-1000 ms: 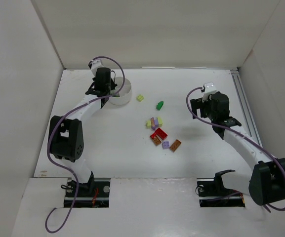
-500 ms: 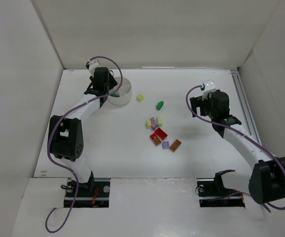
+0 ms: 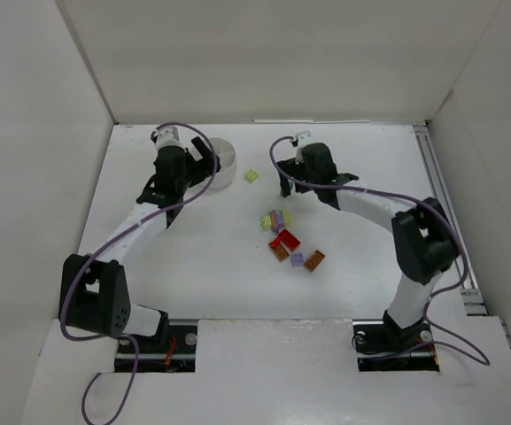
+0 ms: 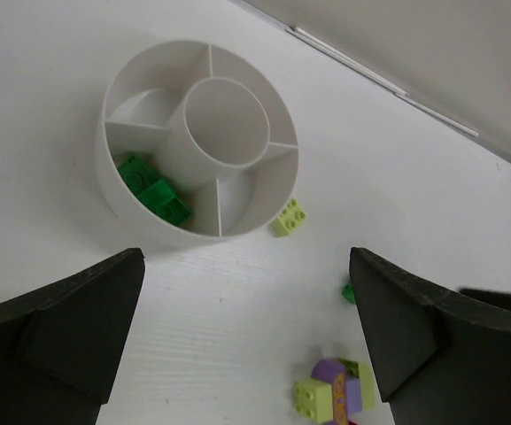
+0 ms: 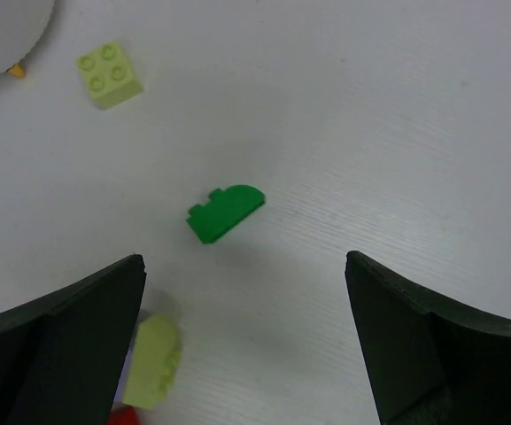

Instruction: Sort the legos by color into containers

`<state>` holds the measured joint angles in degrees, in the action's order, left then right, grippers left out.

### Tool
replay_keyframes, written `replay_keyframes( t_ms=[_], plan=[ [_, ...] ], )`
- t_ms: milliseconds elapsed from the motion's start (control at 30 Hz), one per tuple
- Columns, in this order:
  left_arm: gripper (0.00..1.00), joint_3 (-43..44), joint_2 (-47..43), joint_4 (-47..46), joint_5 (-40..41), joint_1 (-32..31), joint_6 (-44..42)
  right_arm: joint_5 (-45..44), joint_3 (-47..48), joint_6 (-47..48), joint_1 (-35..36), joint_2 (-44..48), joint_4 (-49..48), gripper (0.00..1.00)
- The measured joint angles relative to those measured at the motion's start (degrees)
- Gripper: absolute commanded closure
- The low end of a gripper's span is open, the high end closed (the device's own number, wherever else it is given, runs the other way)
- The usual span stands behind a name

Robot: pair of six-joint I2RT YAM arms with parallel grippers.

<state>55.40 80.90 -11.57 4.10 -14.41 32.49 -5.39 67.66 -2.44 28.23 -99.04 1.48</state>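
The white round dish (image 4: 122, 221) (image 3: 223, 165) has wedge compartments; green legos (image 4: 153, 190) lie in one of them. My left gripper (image 4: 246, 257) (image 3: 193, 164) hangs open and empty just near-left of the dish. A pale yellow-green lego (image 4: 289, 216) (image 3: 251, 176) (image 5: 110, 74) rests beside the dish. A single green lego (image 5: 225, 212) (image 3: 285, 189) lies on the table, and my right gripper (image 5: 244, 261) (image 3: 295, 181) hovers open above it, jaws wide on either side. More legos (image 3: 277, 220) in lilac, pale green, red (image 3: 284, 240) and orange-brown (image 3: 314, 260) lie mid-table.
White walls enclose the table on the left, back and right. A metal rail (image 3: 437, 186) runs along the right edge. Both arms reach toward the back middle, with the left wrist close to the dish side.
My left gripper has opened and pulled back off the dish. The right arm has swung far left, from the table's right side to above the green lego.
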Motion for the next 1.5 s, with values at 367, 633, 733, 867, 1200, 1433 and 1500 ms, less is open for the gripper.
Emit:
replay_keyframes(
  t_ms=[367, 633, 733, 867, 1200, 1433, 1500],
  plan=[
    [0.0, -9.22, -9.64, 1.31, -3.21, -1.51, 1.09, -9.33, 9.14, -14.58, 6.58, -13.64, 5.86, 0.04],
    [0.0, -9.66, -10.43, 1.14, -4.35, -1.51, 1.05, -12.68, 12.33, -18.4, 5.64, -18.05, 5.97, 0.11],
    [0.0, -9.92, -10.43, 1.14, -4.5, -1.51, 1.05, -13.2, 12.68, -18.97, 5.44, -19.91, 6.03, 0.24],
    [0.0, -10.43, -10.45, 1.14, -5.03, -1.51, 0.98, -14.08, 13.31, -19.65, 5.09, -20.33, 6.03, 0.41],
    [0.0, -10.54, -10.47, 2.12, -7.58, -1.51, 0.28, -12.5, 13.55, -14.51, 2.73, -20.65, 5.33, 0.82],
    [0.0, -10.54, -10.38, 2.4, -17.68, -1.51, -2.8, 1.53, 7.08, 4.7, 2.49, -16.79, -3.15, 0.89],
    [0.0, -10.54, -9.68, 1.09, -23.96, -1.44, -3.69, 11.13, 2.27, 11.76, 2.47, -12.44, -5.29, 0.88]
  ],
)
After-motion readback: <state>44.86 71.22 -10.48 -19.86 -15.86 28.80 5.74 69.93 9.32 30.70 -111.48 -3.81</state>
